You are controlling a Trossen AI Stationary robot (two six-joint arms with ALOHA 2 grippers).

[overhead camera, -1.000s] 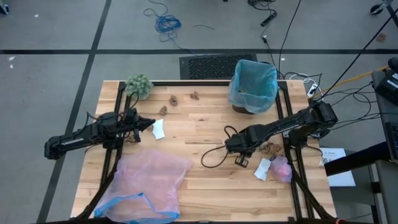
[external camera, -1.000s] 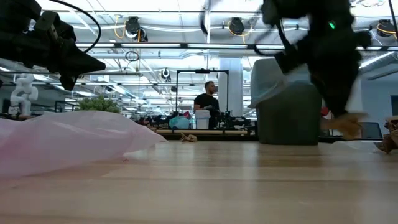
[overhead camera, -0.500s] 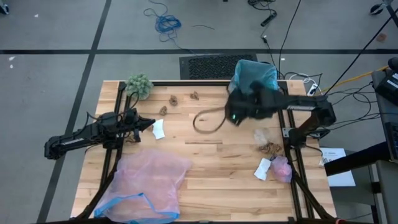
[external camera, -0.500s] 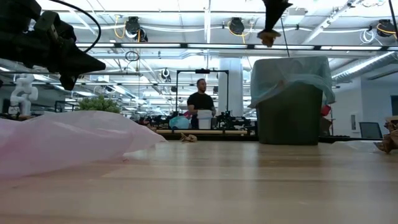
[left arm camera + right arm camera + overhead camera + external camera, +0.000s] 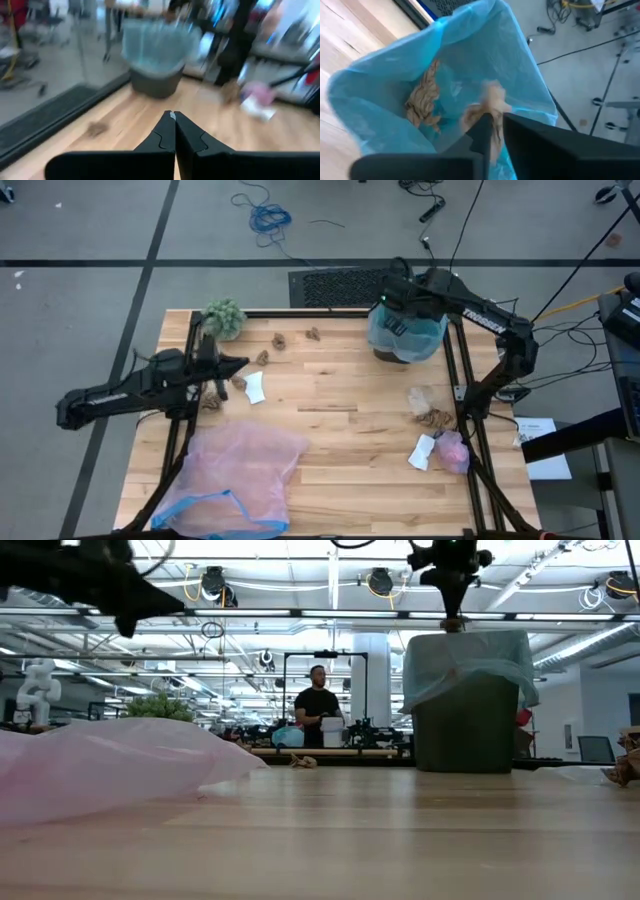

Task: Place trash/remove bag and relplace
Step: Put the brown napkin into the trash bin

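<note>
1. The right tool (image 5: 492,127) hangs over the open mouth of the bag (image 5: 407,320), which lines the dark grey bin (image 5: 463,730) at the far right corner of the bench (image 5: 330,440). Its fingers pinch a brown scrap (image 5: 490,102); let go only while the scrap is plainly inside the blue rim.
2. One brown scrap already lies inside the bag (image 5: 424,102), so aim for the open middle rather than the wall of the liner.
3. Part the fingers fully and lift straight up, so the thin plastic is not snagged or pulled off the bin.
4. The next pieces wait near the right edge: a brown clump (image 5: 436,418), a white paper piece (image 5: 422,451) and a pink wad (image 5: 453,450).
5. The left tool (image 5: 173,131) is pressed closed and seems empty, raised near the white scrap (image 5: 254,387); the blurred wrist view leaves this uncertain.
</note>
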